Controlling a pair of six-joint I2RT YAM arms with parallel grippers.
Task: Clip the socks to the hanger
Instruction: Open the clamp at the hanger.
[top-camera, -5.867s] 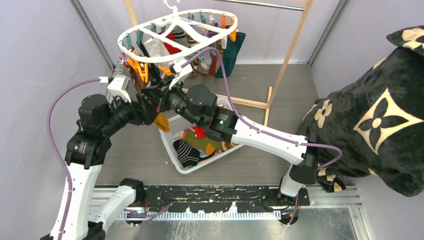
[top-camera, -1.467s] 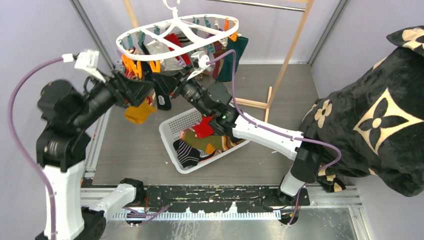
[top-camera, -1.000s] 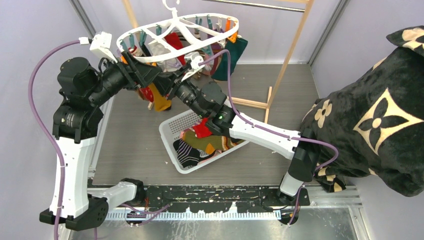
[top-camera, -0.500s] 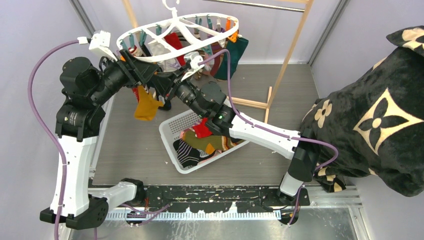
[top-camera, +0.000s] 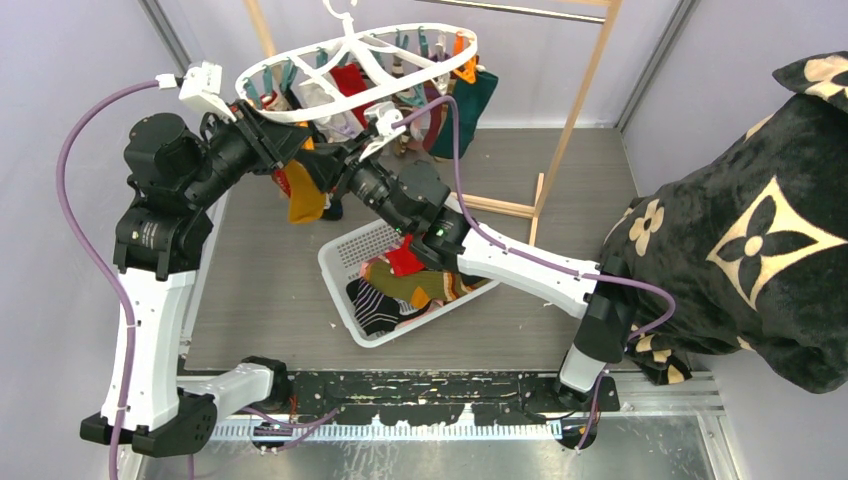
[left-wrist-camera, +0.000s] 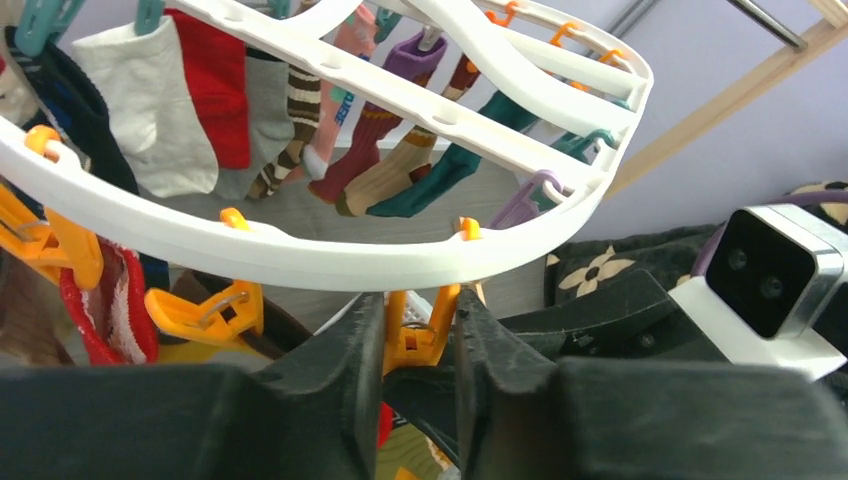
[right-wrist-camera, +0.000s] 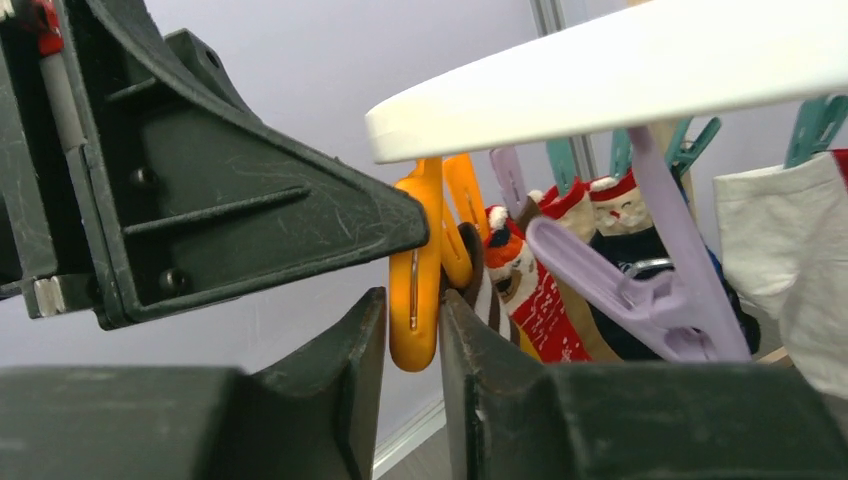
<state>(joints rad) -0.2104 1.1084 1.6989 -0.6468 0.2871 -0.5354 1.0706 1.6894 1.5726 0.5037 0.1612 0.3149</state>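
The white hanger (top-camera: 300, 112) hangs at the back with several socks (top-camera: 345, 82) clipped round it. My left gripper (top-camera: 297, 142) is at its near-left rim. In the left wrist view (left-wrist-camera: 420, 305) it is shut on the handles of an orange peg (left-wrist-camera: 420, 340) under the ring (left-wrist-camera: 300, 265). My right gripper (top-camera: 325, 163) reaches up from below. Its fingers (right-wrist-camera: 413, 300) stand close on either side of an orange peg's lower end (right-wrist-camera: 415, 325). A mustard sock (top-camera: 303, 200) hangs beside both grippers; what holds its top is hidden.
A white mesh basket (top-camera: 340, 255) with more socks (top-camera: 400, 285) sits on the floor under the right arm. A wooden rack frame (top-camera: 585, 100) holds the hanger. A black flower-marked blanket (top-camera: 740, 230) fills the right side. Purple cables loop by both arms.
My left arm has risen to the ring's near-left rim. The mustard sock hangs closer under the ring. The ring has tilted slightly. The right arm barely moved.
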